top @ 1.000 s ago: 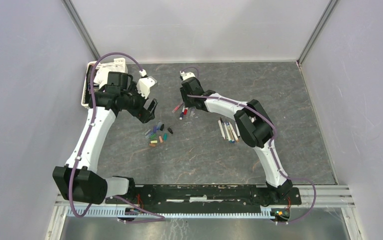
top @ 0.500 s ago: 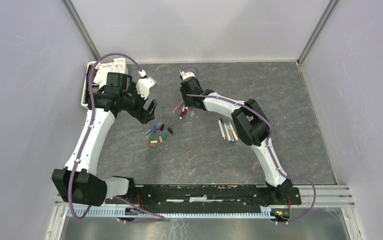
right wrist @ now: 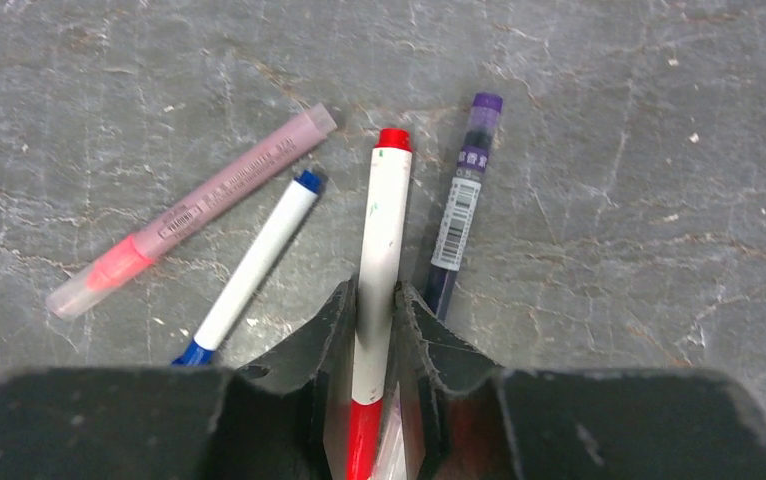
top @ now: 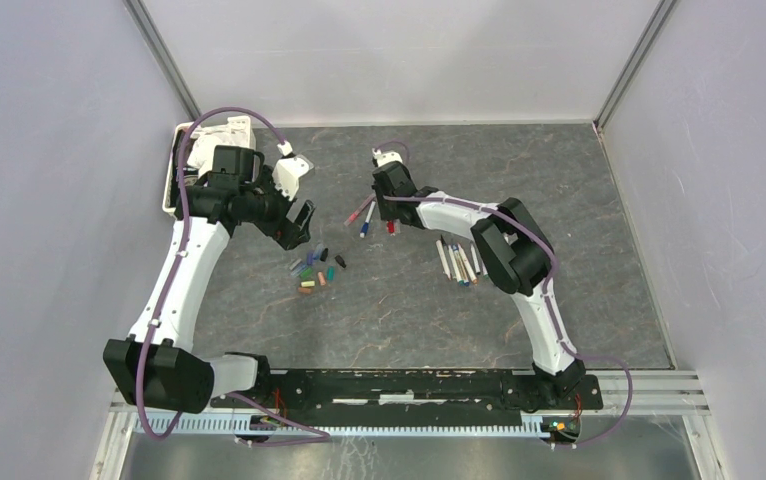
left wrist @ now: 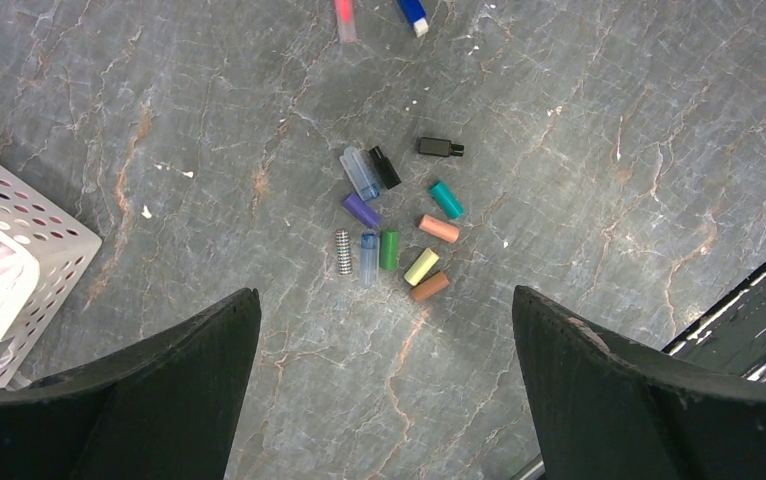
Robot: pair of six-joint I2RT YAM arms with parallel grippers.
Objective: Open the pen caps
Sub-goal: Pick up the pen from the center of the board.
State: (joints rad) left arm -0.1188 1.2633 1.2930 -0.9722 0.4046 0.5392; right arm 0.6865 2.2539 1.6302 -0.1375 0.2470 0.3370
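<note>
Several loose pen caps [top: 317,270] in assorted colours lie in a cluster on the grey table; the left wrist view shows these pen caps [left wrist: 394,230] from straight above. My left gripper [top: 299,225] hovers over them, open [left wrist: 384,293], with nothing between its fingers. My right gripper [top: 390,212] is down at the table, shut [right wrist: 374,300] on the white barrel of a red-capped pen [right wrist: 379,230]. Its red cap sits back between the fingers.
Beside the held pen lie a pink highlighter [right wrist: 199,210], a blue pen [right wrist: 259,262] and a purple pen [right wrist: 462,200]. Several white pens [top: 457,260] lie to the right. A white perforated basket [top: 184,160] stands at the back left.
My right gripper has shifted a little to the right and closed onto the red-capped pen, pulling it away from the blue pen. The left arm has hardly moved.
</note>
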